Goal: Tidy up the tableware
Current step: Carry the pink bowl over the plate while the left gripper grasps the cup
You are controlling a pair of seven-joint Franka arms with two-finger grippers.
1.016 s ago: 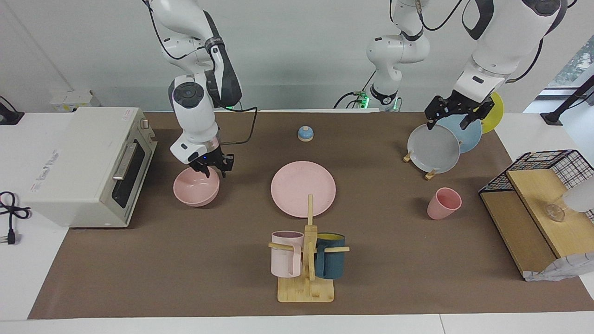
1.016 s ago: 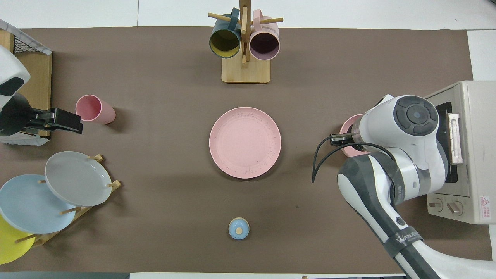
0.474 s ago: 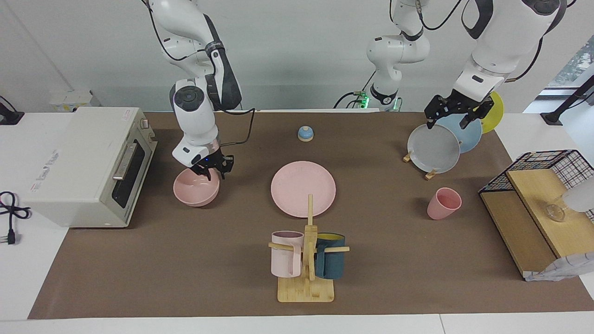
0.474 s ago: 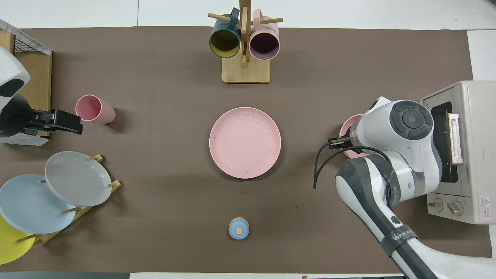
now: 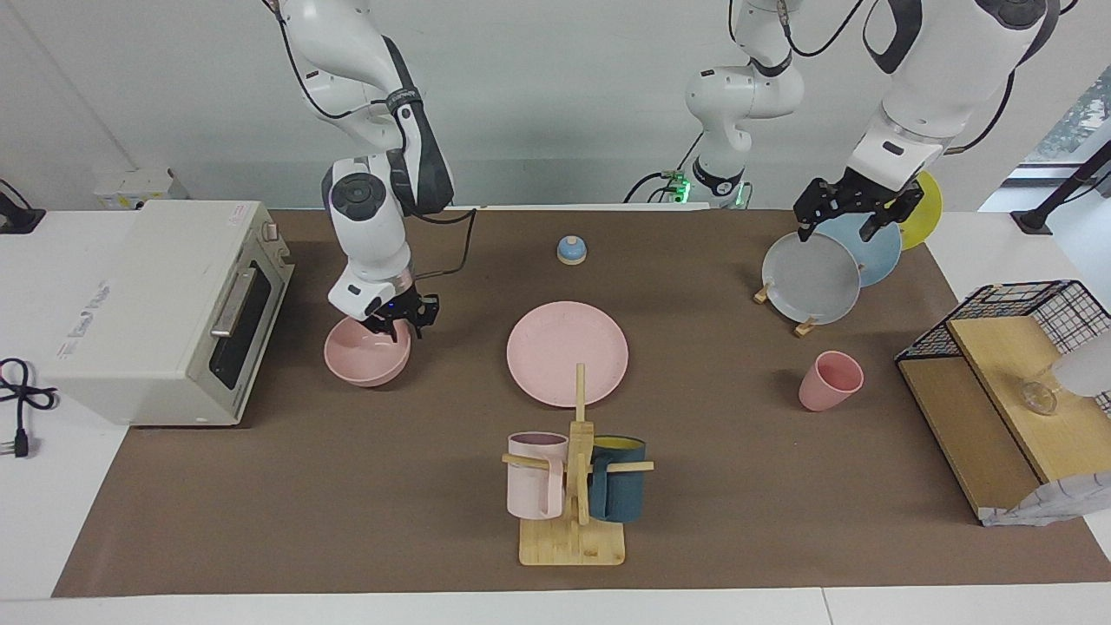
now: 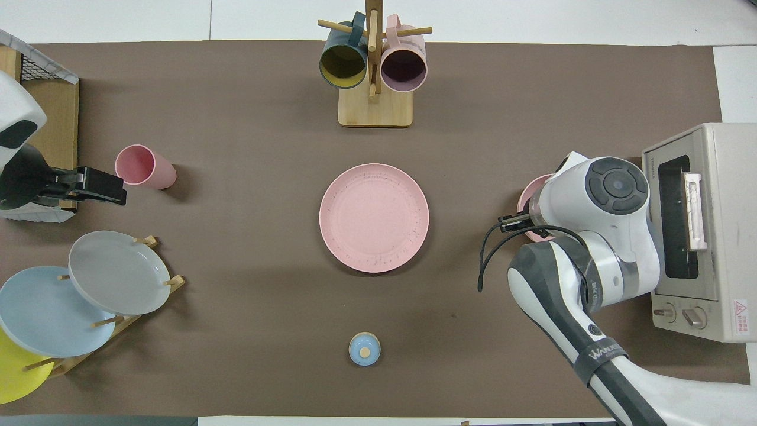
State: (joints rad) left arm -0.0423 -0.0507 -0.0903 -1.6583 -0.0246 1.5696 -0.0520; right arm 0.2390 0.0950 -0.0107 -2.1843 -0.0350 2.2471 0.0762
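The pink bowl (image 5: 364, 356) sits on the brown mat in front of the toaster oven, and only its edge (image 6: 528, 195) shows past the arm in the overhead view. My right gripper (image 5: 395, 324) is down at the bowl's rim, on the side nearer the robots. The pink plate (image 5: 568, 352) lies flat at the mat's middle. The pink cup (image 5: 830, 380) stands upright near the left arm's end. My left gripper (image 5: 840, 231) hangs open and empty in the air near the pink cup.
A toaster oven (image 5: 165, 304) stands at the right arm's end. A wooden mug tree (image 5: 573, 486) with two mugs stands farthest from the robots. A rack holds the grey plate (image 5: 811, 278), a blue one and a yellow one. A wire shelf (image 5: 1007, 382) and a small blue bell (image 5: 571, 250) are also there.
The right arm's wrist and forearm have leaned a little toward the table's middle while its gripper stays at the bowl's rim. The bowl and the left arm have not moved.
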